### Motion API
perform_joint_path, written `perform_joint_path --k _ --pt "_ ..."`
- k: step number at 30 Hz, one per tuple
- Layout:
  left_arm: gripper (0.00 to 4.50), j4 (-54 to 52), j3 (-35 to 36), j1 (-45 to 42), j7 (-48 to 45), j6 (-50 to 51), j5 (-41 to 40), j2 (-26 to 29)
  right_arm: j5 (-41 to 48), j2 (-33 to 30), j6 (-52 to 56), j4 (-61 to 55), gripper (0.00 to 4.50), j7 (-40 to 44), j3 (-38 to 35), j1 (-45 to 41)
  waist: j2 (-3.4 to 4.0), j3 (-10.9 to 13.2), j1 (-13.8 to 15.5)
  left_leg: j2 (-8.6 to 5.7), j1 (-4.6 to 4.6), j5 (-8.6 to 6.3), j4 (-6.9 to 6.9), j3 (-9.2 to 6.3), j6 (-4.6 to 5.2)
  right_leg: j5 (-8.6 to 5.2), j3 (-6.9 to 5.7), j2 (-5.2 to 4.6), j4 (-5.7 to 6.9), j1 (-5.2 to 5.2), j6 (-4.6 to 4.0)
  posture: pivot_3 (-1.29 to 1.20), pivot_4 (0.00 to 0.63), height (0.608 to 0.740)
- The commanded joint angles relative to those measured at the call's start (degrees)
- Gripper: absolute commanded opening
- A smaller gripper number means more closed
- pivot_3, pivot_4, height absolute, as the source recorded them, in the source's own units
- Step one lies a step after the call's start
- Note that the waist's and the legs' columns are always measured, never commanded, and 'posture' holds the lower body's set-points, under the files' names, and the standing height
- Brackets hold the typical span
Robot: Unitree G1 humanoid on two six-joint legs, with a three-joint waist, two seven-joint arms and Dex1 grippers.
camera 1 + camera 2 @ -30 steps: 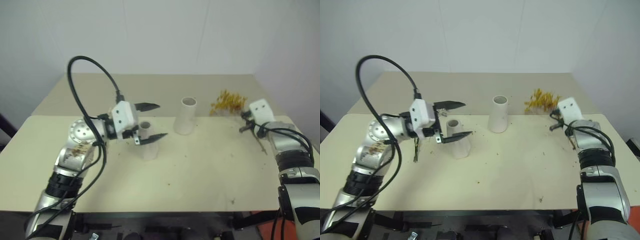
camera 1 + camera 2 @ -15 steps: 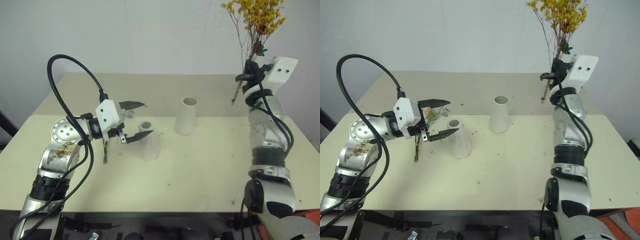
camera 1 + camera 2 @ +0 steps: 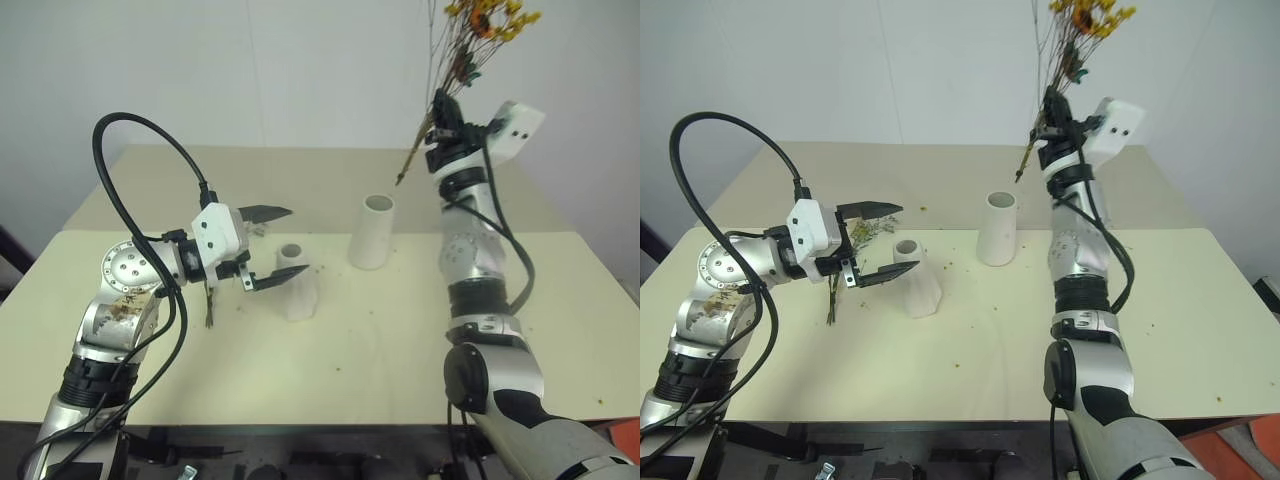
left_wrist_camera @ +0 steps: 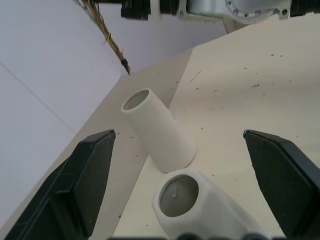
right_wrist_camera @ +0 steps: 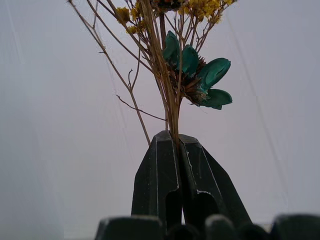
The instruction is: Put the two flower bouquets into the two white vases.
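Yellow bouquet (image 3: 478, 40): held aloft at the upper right of the left eye frame, flower heads near the top edge, thin brown stems slanting down to the left; the stem ends hang in the air above and right of the tall vase, apart from it.
Right gripper (image 3: 440, 125): clenched on the bouquet's stems, arm raised high; in the right wrist view the two black fingers (image 5: 157, 175) are pressed together with the stems rising out between them, teal leaves just above.
Tall vase (image 3: 373, 232): upright, near the middle of the frame, mouth bare.
Short cone vase (image 3: 297, 280): lower left of the tall vase, close beside it but not touching, upright, mouth bare.
Left gripper (image 3: 270, 246): released, fingers spread wide, pointing right; in the left wrist view the cone vase's mouth sits between the two fingers, untouched.
Grey-green sprig bunch (image 3: 855, 248): lying on the table at centre left of the right eye frame, partly behind the left gripper, stem end toward the frame's bottom.
Table (image 3: 400, 340): pale beige top, sprinkled with small dark crumbs.
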Motion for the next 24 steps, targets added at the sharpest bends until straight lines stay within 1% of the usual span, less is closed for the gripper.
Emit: perform_joint_path --k 1,6,11,16,24 --pt "4.50 -2.7 1.9 -0.5 0.7 0.7 -1.2 0.9 -1.4 -0.5 -4.2 2.6 0.02 1.2 0.7 -2.9 0.01 0.0 -0.1 0.00 0.00 0.00 -0.02 0.00 0.00 0.00 0.00 0.00 0.01 0.00 0.00 0.00 0.150 0.740" --pt "4.50 -4.4 2.8 -0.4 1.3 1.9 -2.7 0.6 -2.2 -0.5 -6.2 6.6 0.02 2.2 1.0 -2.7 0.01 0.0 -0.3 0.00 -0.02 0.00 -0.06 -0.01 -0.01 0.00 0.00 -0.01 0.01 0.00 0.00 0.00 0.150 0.740" --pt "4.50 -4.2 2.4 -0.7 2.0 2.3 -2.9 0.4 -3.2 0.3 -7.3 8.0 0.02 3.1 1.7 -1.6 0.02 0.0 -0.7 0.00 0.01 0.01 -0.06 -0.01 -0.01 0.00 0.00 0.00 0.00 0.00 0.00 0.00 0.150 0.740" --pt "4.50 -5.0 3.8 -1.9 2.5 2.9 -6.7 -1.4 -4.5 1.2 -8.3 8.6 0.02 3.1 3.2 -0.2 0.02 0.0 -0.8 0.01 0.01 0.01 -0.07 -0.01 -0.01 0.00 0.00 0.00 0.01 0.00 0.00 0.00 0.150 0.740" --pt "4.50 -5.0 3.2 -1.7 4.1 5.6 -5.5 -0.1 -6.8 2.3 -9.8 9.1 0.02 2.6 4.8 1.8 0.02 0.0 -0.9 0.00 0.01 0.01 -0.07 -0.03 -0.02 0.01 0.00 0.00 0.02 0.00 -0.01 0.00 0.150 0.740"
